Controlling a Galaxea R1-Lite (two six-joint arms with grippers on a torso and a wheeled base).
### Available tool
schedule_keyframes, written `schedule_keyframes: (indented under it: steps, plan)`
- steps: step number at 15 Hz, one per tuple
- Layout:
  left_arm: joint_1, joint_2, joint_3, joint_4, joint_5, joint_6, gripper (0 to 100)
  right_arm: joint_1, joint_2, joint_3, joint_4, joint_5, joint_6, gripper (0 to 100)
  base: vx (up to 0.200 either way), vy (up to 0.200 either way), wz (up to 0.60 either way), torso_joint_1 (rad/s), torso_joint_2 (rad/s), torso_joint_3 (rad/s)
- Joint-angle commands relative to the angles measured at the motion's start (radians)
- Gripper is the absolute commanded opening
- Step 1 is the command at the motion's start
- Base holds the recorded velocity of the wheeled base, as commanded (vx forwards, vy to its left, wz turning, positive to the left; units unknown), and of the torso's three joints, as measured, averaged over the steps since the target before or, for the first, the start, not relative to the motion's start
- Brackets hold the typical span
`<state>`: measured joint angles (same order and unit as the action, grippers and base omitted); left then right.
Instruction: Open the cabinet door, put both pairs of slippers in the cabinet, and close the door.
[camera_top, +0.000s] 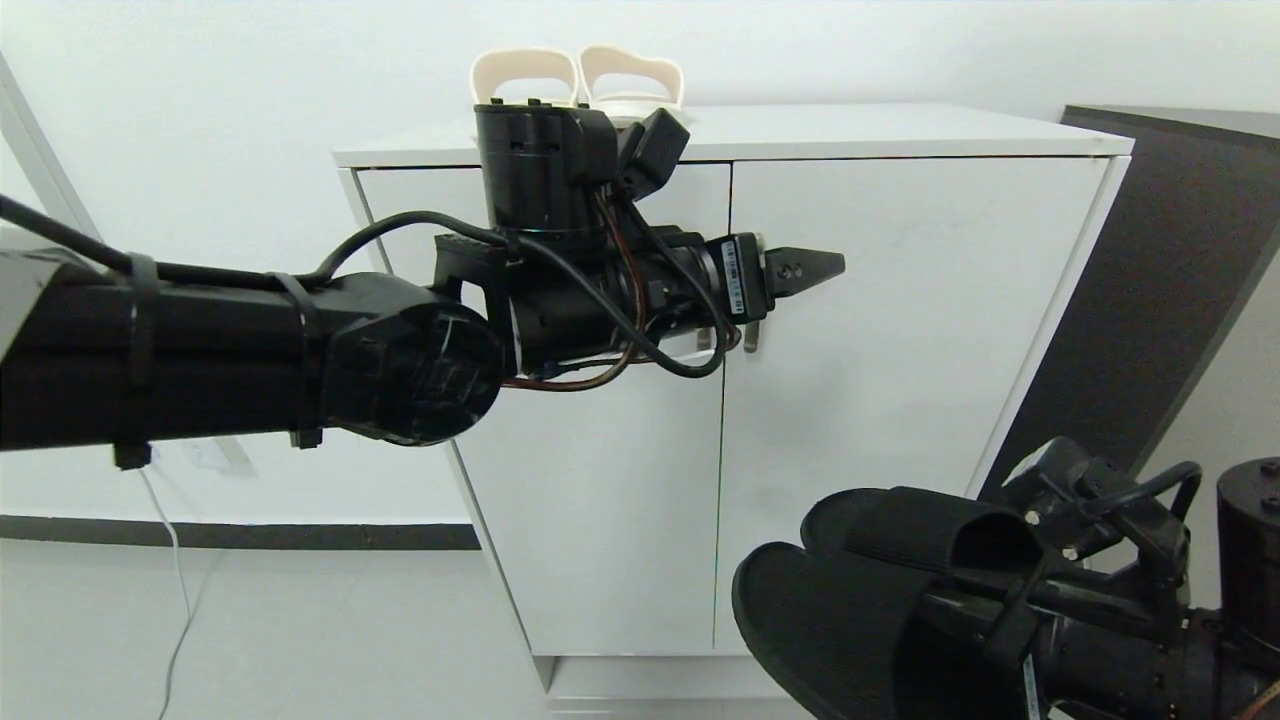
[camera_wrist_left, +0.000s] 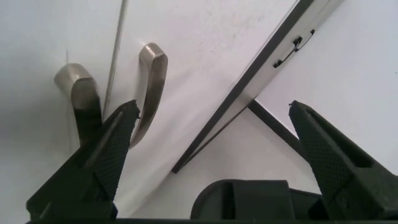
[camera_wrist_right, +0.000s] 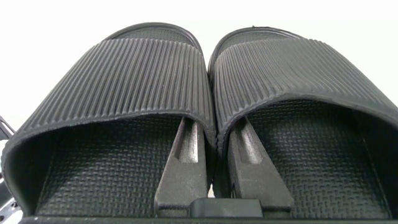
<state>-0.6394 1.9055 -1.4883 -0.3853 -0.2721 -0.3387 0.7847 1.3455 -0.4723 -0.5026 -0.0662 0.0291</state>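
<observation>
Two black slippers (camera_wrist_right: 205, 93) sit nearest, side by side, low on the robot's right. The right gripper (camera_wrist_right: 216, 127) has one finger inside each and pinches their inner walls together, so it is closed on the pair. Farther out, the left gripper (camera_wrist_left: 212, 107) is spread wide, close to the two curved metal handles (camera_wrist_left: 152, 87) at the seam of the white cabinet (camera_top: 900, 350). I cannot tell whether a finger touches a handle. Both doors (camera_top: 600, 480) are shut, hiding the inside. A pair of white slippers (camera_top: 578, 80) stands on the cabinet top, near the back. The cabinet rests on a pale floor (camera_top: 330, 630) against a white wall (camera_top: 200, 100) with a dark skirting strip (camera_top: 250, 535), a thin cable (camera_top: 175, 570) hanging down it, and a dark panel (camera_top: 1170, 280) to the right.
</observation>
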Motion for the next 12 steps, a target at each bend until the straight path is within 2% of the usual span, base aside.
schedule_keyframes:
  steps: [1,5,6,8,12]
  plan:
    - [0.003,0.024,-0.018,0.006,0.005,0.000,100,-0.001,0.004,0.000,0.001,0.000,0.000,0,0.000,0.000,0.00,0.000,0.00,0.000]
    - [0.003,0.052,-0.069,0.036,0.004,-0.002,100,-0.001,0.015,0.004,-0.002,0.002,0.000,0,0.000,0.000,0.00,0.000,0.00,0.000]
    - [0.003,0.047,-0.063,0.034,0.004,-0.002,0,-0.001,0.017,0.006,-0.002,0.003,0.000,0,0.000,0.000,0.00,0.000,0.00,0.000]
    - [0.003,0.036,-0.056,0.036,0.004,-0.002,0,-0.001,0.020,0.014,-0.002,0.005,-0.002,0,0.000,0.000,0.00,0.000,0.00,0.000]
    - [-0.003,-0.031,0.019,0.029,0.002,0.000,0,0.001,0.018,0.020,-0.002,0.005,-0.008,0,0.000,0.000,0.00,0.000,0.00,0.000]
